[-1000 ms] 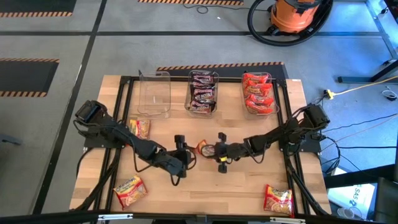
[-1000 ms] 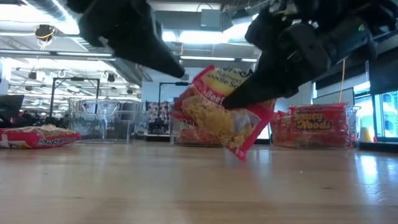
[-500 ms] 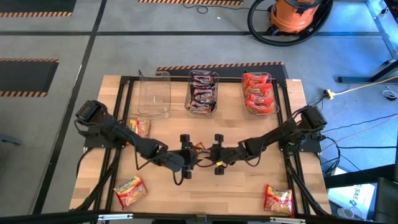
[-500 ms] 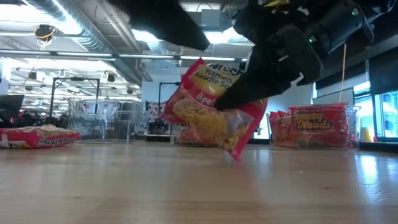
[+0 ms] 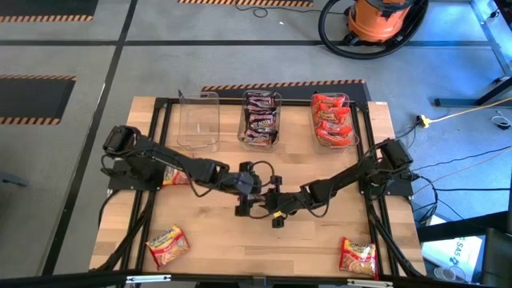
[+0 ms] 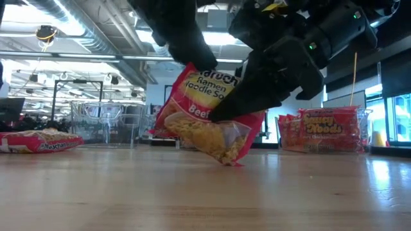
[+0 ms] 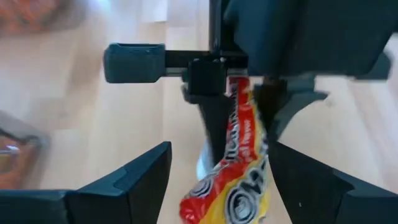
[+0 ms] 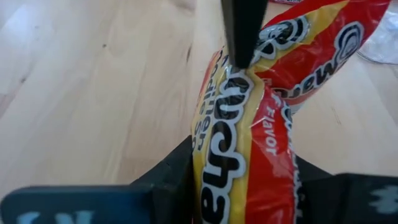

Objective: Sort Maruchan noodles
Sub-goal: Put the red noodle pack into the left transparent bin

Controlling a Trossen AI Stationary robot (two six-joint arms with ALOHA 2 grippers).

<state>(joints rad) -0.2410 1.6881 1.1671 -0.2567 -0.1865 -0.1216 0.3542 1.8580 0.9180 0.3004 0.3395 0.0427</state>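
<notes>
Three tubs point(image 5: 198, 118), three loose packets point(image 5: 166, 244), one packet point(image 6: 205, 115) held.

Three tubs point(image 5: 261, 120) stand in a row at the table's point(image 5: 320, 248) far edge. Both grippers meet mid-table at one packet point(image 6: 205, 119). Other packets lie near the front corners point(image 5: 166, 244) point(image 5: 358, 256).
</notes>
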